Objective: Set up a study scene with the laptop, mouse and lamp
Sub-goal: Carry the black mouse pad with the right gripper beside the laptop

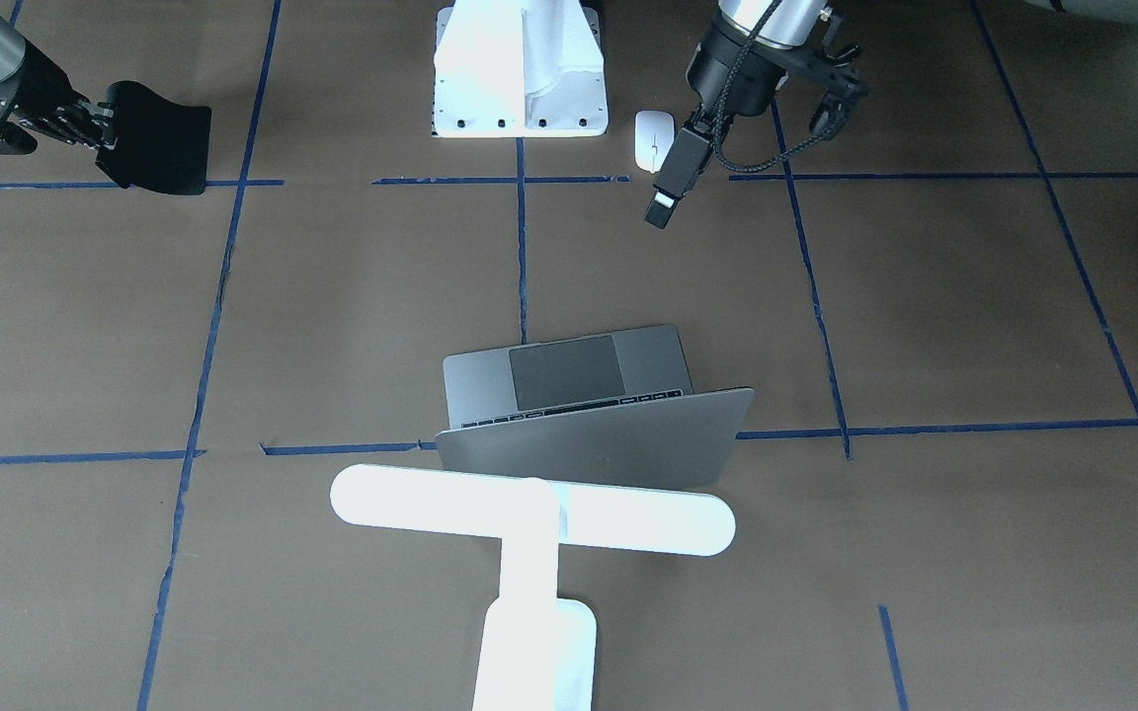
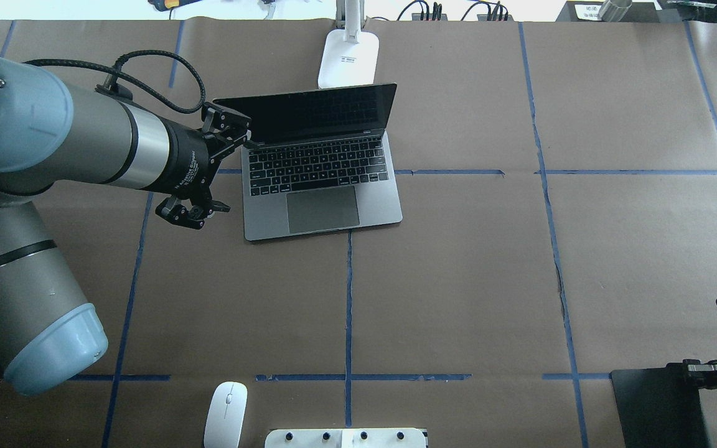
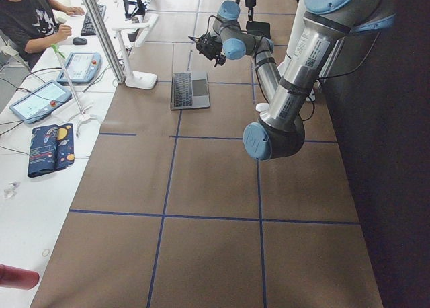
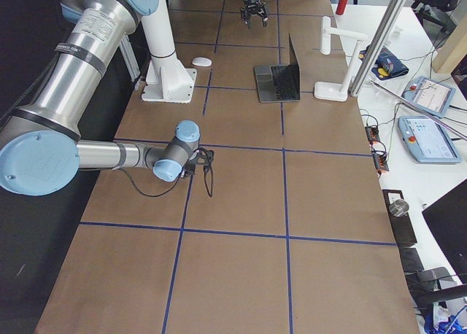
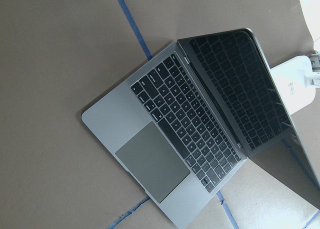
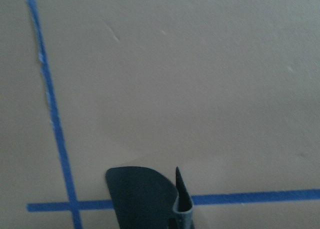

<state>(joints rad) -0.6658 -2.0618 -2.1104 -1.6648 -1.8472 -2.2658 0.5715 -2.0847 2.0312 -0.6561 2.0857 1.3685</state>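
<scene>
the laptop is matt grey metal with a glossy dark screen; the mouse is glossy white plastic, on matt brown paper.

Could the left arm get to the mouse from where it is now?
Probably yes. The mouse lies alone on bare table on that arm's side, beside the pedestal. The left gripper, up by the laptop, is open and empty. Nothing stands between them.

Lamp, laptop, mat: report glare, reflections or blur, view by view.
Front-facing view: the lamp is blown out white, its edges glowing. Left wrist view: sharp, the laptop screen mirrors its keys. Right wrist view: soft and hazy around the black mat.
</scene>
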